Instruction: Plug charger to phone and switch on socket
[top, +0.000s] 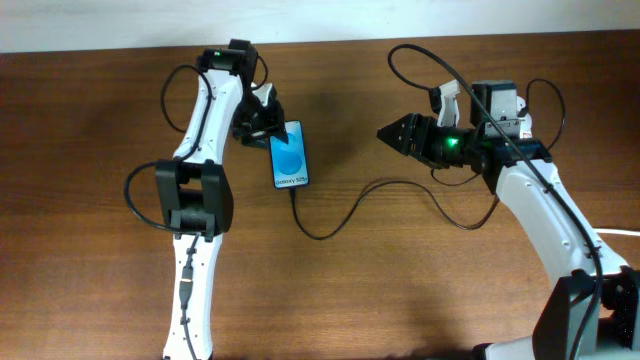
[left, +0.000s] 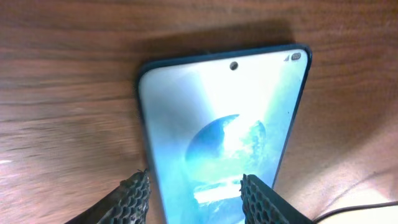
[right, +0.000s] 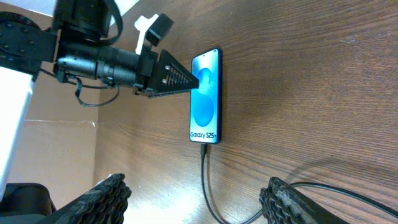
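On the wooden table (top: 400, 290), the phone (top: 289, 156) glows blue, charger (top: 340, 215) plugged in.

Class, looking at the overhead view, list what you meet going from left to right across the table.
Left arm → phone → right claw → right arm. The charger cable stretches from the phone past the right claw, so it is left out.

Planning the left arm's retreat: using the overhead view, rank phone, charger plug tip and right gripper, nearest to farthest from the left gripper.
1. phone, directly at the left gripper.
2. charger plug tip, at the phone's end away from that gripper.
3. right gripper, well off on the robot's right side.
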